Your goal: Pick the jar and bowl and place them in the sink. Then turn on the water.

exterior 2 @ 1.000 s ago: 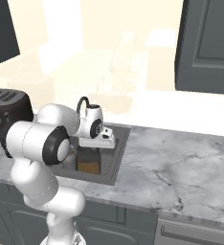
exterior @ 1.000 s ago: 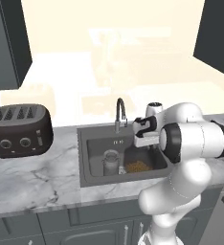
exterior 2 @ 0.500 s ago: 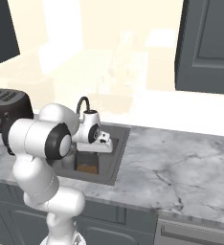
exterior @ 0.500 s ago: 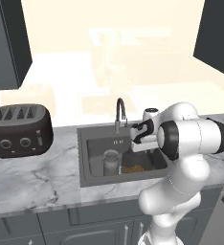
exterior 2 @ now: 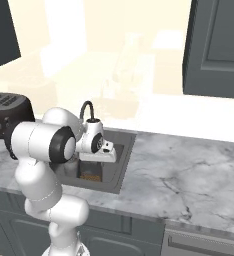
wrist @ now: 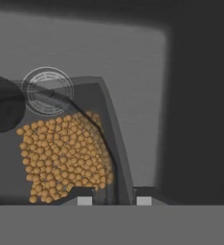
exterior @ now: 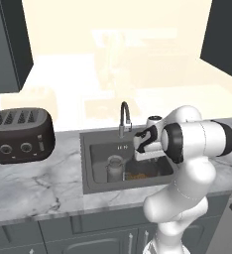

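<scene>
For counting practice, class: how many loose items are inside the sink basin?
2. The jar stands left of centre in the sink. The bowl is to its right, partly behind the arm, which may hide more.

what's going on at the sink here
A white robot arm is reaching over the sink, its gripper hanging low above the basin with the fingers well apart. The jar already stands in the basin, and the bowl seems to lie beside it, partly hidden by the hand. No water runs from the tap. A black toaster sits on the counter to the left.
</scene>
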### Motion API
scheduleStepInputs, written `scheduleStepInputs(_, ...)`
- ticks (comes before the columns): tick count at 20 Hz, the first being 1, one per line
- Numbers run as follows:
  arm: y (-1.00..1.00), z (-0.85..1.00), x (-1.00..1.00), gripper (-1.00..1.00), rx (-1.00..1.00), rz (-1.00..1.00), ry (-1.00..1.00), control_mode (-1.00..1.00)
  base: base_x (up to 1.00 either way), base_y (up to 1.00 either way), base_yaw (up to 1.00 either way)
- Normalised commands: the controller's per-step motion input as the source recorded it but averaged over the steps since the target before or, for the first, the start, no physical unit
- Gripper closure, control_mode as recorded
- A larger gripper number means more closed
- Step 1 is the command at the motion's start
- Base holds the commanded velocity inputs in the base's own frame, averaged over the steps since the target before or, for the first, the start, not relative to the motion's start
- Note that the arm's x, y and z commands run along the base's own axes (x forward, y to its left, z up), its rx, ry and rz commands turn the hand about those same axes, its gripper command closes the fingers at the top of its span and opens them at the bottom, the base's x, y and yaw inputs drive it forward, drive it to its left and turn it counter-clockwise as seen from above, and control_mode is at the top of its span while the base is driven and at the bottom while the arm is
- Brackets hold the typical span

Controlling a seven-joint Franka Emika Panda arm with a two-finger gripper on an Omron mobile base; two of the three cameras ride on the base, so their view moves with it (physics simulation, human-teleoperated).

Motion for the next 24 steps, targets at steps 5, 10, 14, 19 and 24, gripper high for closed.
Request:
scheduleStepInputs(5,0.08,-0.16,0.0,1.0,0.0,0.0,0.0,-1.0,0.0,0.0,0.0)
scheduleStepInputs(10,0.04,-0.03,0.0,1.0,0.0,0.0,0.0,-1.0,0.0,0.0,0.0)
scheduleStepInputs(14,0.0,0.0,0.0,1.0,0.0,0.0,0.0,-1.0,0.0,0.0,0.0)
scheduleStepInputs(19,0.0,0.0,0.0,1.0,0.0,0.0,0.0,-1.0,0.0,0.0,0.0)
scheduleStepInputs(24,0.0,0.0,0.0,-1.0,0.0,0.0,0.0,-1.0,0.0,0.0,0.0)
